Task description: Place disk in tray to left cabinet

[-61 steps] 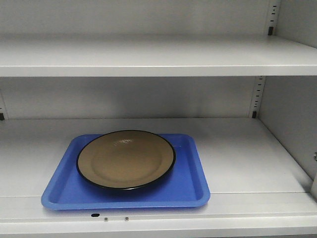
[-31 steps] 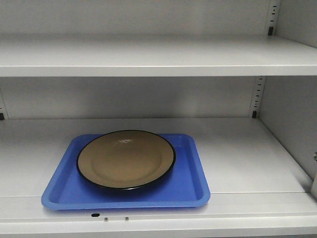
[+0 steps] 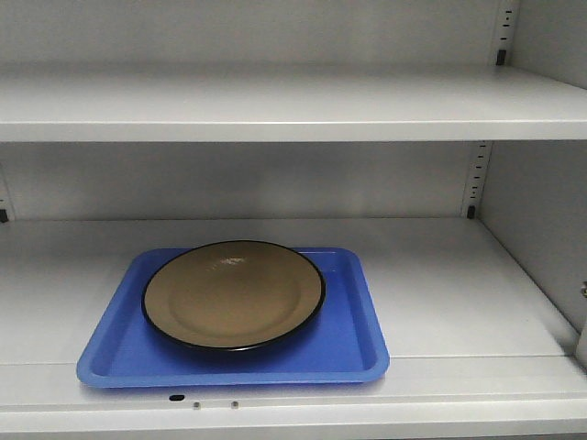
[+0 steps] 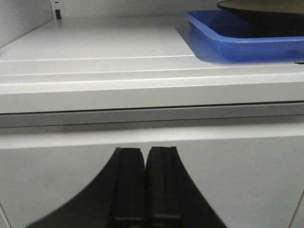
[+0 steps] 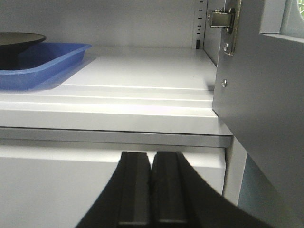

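On the grey-white cabinet [image 3: 440, 275] shelf, tan black-rimmed disk [image 3: 233, 294] sits in blue plastic tray [image 3: 358, 339]; I see left gripper [image 4: 144, 190] and right gripper [image 5: 151, 190] together, below, empty.

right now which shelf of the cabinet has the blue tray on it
The lower shelf, where the blue tray sits with the tan plate in it. The upper shelf shows nothing on it.

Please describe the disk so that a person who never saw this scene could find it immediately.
Look at the grey-white cabinet, at its lower visible shelf. Left of the middle, near the front edge, lies a blue tray, and the disk rests flat inside it. It is the only round thing there: a glossy tan plate with a thin black rim.
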You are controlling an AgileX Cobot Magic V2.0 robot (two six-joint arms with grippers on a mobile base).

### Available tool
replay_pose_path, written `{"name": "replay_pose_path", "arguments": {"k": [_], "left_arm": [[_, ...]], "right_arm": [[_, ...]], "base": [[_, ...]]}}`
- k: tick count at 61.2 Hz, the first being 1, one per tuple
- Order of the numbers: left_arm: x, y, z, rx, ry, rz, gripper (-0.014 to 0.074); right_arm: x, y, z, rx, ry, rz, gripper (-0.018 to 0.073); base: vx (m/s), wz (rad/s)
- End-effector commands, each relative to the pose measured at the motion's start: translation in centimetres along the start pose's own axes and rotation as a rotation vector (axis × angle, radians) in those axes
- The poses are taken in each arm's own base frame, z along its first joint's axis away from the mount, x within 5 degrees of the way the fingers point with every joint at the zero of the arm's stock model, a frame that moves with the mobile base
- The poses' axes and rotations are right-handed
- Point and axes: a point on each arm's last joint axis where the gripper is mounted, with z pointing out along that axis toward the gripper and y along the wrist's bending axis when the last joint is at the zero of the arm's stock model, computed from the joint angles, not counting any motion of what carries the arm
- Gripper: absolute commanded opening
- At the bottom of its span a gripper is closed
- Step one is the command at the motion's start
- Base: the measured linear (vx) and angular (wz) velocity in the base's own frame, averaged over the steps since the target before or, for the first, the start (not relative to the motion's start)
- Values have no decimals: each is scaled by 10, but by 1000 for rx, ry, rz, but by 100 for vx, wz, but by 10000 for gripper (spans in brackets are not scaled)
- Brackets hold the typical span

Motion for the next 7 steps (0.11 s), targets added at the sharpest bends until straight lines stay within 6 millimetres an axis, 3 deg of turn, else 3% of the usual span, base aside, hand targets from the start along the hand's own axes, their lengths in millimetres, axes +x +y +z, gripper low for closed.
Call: {"name": "replay_pose_path", "arguments": {"k": [1, 7], "left_arm": [[-1, 0, 2, -1, -55, -7, -6], [-1, 0, 2, -1, -55, -7, -6]], "right_arm": [[-1, 0, 0, 7, -70, -3, -8], [-1, 0, 0, 7, -70, -3, -8]], "base": [[0, 0], [0, 0]]}}
